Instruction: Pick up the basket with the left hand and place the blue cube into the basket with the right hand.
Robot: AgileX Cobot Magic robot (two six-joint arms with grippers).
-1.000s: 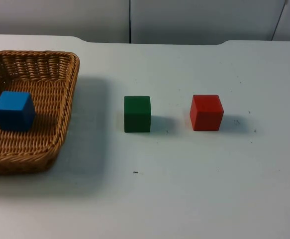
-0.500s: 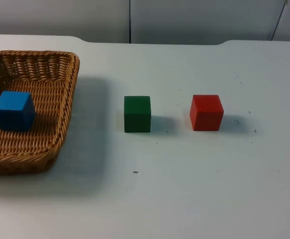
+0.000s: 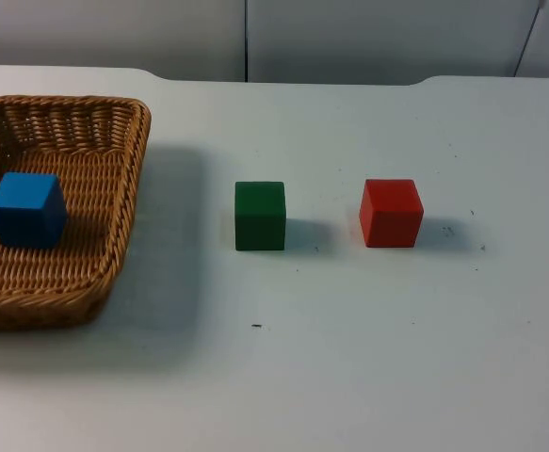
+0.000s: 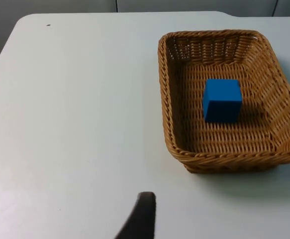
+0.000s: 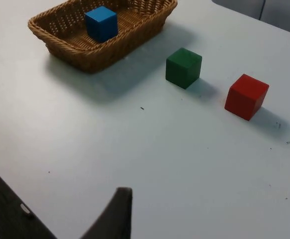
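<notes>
While blue cube [image 3: 26, 209] sits in basket [image 3: 123, 188], green cube [image 3: 260, 216], red cube [image 3: 391, 213] nearby.

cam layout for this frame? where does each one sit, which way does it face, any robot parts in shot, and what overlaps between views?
Top: fixed, looking down and forward over the white table to the grey partition wall; sees the wicker basket, blue cube, green cube, red cube.
Left wrist: on the left arm, looking along the left pincer at the basket with the blue cube inside; one black fingertip shows.
Right wrist: on the right arm, facing the table across all three cubes; one black fingertip shows.
Shared: basket and blue cube appear in all three.
</notes>
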